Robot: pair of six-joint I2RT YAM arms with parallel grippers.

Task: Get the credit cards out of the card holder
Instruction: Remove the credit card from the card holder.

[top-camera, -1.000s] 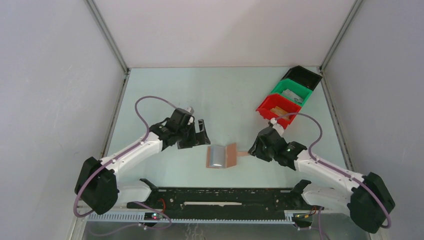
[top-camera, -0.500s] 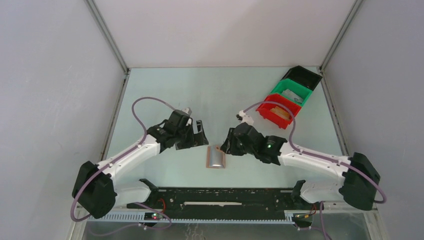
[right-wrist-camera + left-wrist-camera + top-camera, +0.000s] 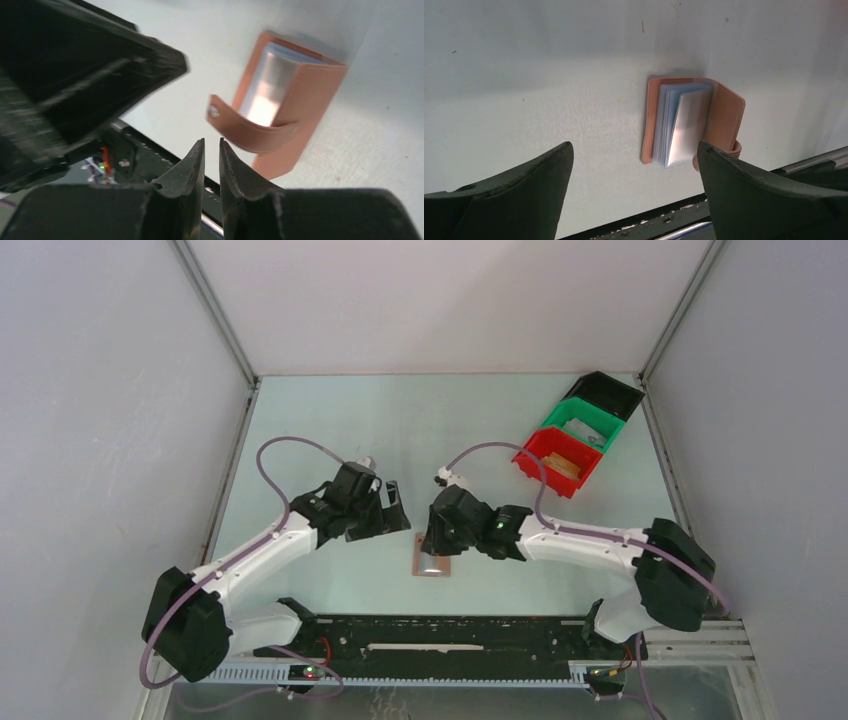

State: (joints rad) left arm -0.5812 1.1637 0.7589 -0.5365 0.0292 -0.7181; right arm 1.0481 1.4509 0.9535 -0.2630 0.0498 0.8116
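Note:
The brown card holder lies on the table between the arms. Its right flap is folded up over a stack of pale blue-grey cards. In the right wrist view its flap stands raised and the strap tab curls free over the cards. My right gripper hovers over the holder, its fingers almost together with nothing between them, just short of the strap. My left gripper is wide open and empty, left of the holder.
A red bin with a tan flat thing, a green bin with a grey flat thing and a black bin stand in a row at the back right. A black rail runs along the near edge.
My right arm has swung left from the strap side to above the holder. The holder's right flap, flat before, is now folded up. The left arm has barely moved.

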